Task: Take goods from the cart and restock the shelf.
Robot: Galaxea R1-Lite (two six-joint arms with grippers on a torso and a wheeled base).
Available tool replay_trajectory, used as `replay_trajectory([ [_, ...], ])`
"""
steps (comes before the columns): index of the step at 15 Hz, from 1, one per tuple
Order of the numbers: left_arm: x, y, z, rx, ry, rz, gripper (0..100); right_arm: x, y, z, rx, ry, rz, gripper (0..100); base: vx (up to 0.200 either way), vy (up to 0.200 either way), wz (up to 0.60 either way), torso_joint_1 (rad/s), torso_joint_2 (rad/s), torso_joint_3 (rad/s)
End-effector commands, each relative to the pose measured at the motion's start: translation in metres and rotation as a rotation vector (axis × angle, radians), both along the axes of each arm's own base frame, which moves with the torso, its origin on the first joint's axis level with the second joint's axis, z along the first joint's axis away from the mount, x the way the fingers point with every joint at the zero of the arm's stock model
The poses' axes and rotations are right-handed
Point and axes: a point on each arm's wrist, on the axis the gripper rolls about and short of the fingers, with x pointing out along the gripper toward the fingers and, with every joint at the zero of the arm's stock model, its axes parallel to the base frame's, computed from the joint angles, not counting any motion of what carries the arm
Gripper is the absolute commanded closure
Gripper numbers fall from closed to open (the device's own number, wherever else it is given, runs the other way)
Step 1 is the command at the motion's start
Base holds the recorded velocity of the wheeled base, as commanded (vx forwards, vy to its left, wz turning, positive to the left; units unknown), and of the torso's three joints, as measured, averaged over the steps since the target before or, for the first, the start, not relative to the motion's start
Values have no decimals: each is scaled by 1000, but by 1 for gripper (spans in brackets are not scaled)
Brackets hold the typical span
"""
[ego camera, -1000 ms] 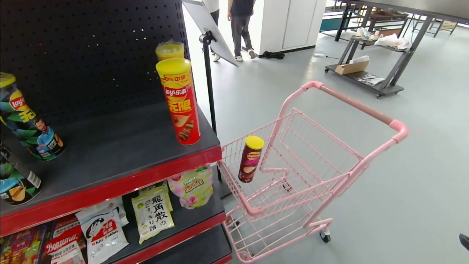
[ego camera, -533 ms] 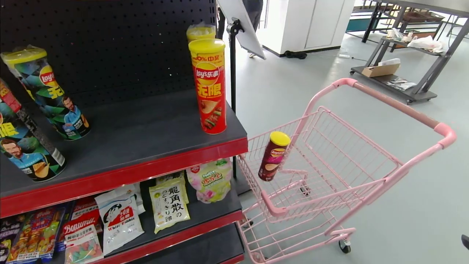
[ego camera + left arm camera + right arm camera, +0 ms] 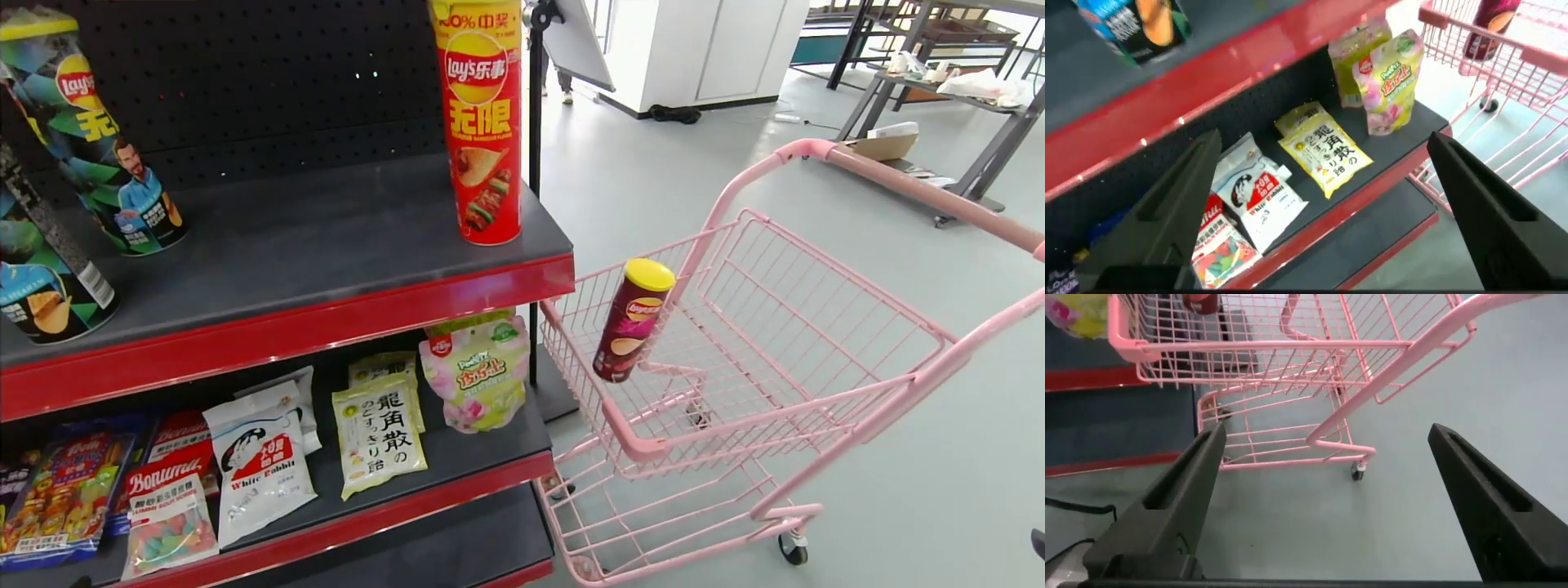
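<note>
My left tool (image 3: 1319, 155) hangs in front of the lower shelf (image 3: 482, 453), its two fingers spread wide with nothing between them. Snack bags sit on that shelf: a white bag (image 3: 261, 465), a pale yellow bag (image 3: 377, 433) beside it, and a pink-and-green bag (image 3: 478, 376) standing upright at the right end.

My right tool (image 3: 1324, 437) is just as widely spread and empty. It is over the grey floor (image 3: 1396, 531) next to the pink cart (image 3: 645, 447).

The cart stands just right of the shelf unit, one end close to the shelf's corner. In its basket a dark red chip can (image 3: 633, 322) with a yellow lid leans tilted against the wire wall on the shelf side.

Farther up, on the upper shelf (image 3: 286, 253), a tall red chip can (image 3: 483, 131) stands upright at the right end, near the red front edge. A green-and-blue can (image 3: 114, 163) and a second can (image 3: 41, 269) stand at the left end, well apart from the red one.
</note>
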Motion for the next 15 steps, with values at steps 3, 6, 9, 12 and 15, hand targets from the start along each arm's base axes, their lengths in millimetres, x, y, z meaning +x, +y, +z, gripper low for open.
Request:
replay_trajectory([
  [3,0,0,-1,1,5,0,0,-1,0,-4,-1,7,1,0,0,0,0,-139,510,378],
  [6,0,0,0,1,4,0,0,-2,0,-8,-3,15,1,0,0,0,0,-105,487,387],
  [9,0,0,0,2,2,0,0,4,1,2,24,9,5,0,0,0,0,-36,185,152],
  [12,1,0,2,2,3,0,0,52,9,48,145,-62,1,0,0,0,0,0,0,0],
  [15,8,-2,13,4,12,0,0,147,24,59,218,-110,0,0,0,0,0,0,0,0],
])
